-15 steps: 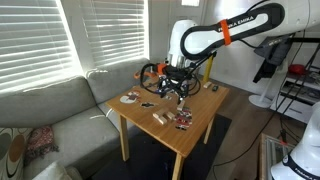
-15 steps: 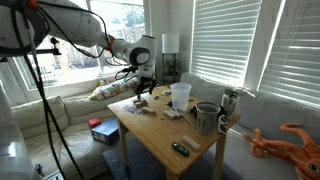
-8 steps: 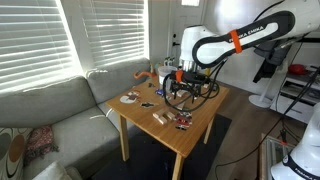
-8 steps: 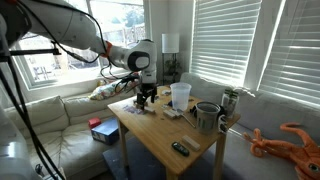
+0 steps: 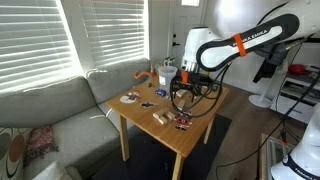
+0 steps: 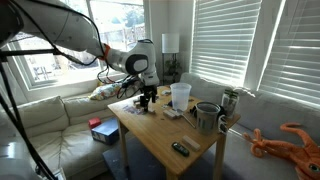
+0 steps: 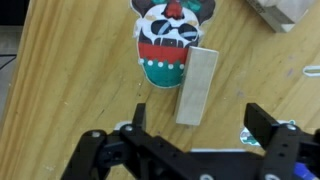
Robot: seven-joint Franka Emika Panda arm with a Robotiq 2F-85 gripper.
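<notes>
Hand (image 7: 197, 120) hangs above the table (image 7: 60, 80) with its fingers spread wide and nothing between them. In the wrist view, a pale wooden block (image 7: 198, 85) lies flat on the table just ahead of the gap. Its long side runs away from you and leans a little off the line of the fingers. A painted mouse-face figure (image 7: 165, 40) lies against the block's upper left edge, touching it or very nearly so; you cannot tell which from here.

That closeness looks like the main risk. If you come down as you are lined up, the finger on the figure's side could land on it or shove it, and closing could pinch both pieces together. Because the block sits slightly askew, the fingers may meet its corners first, so it could twist or squirt out sideways.

Farther out, another pale block (image 7: 285, 12) sits at the top right of the wrist view. In an exterior view a clear cup (image 6: 180, 95) stands near the hand (image 6: 147, 97), so a wide swing of the arm could tip it.
</notes>
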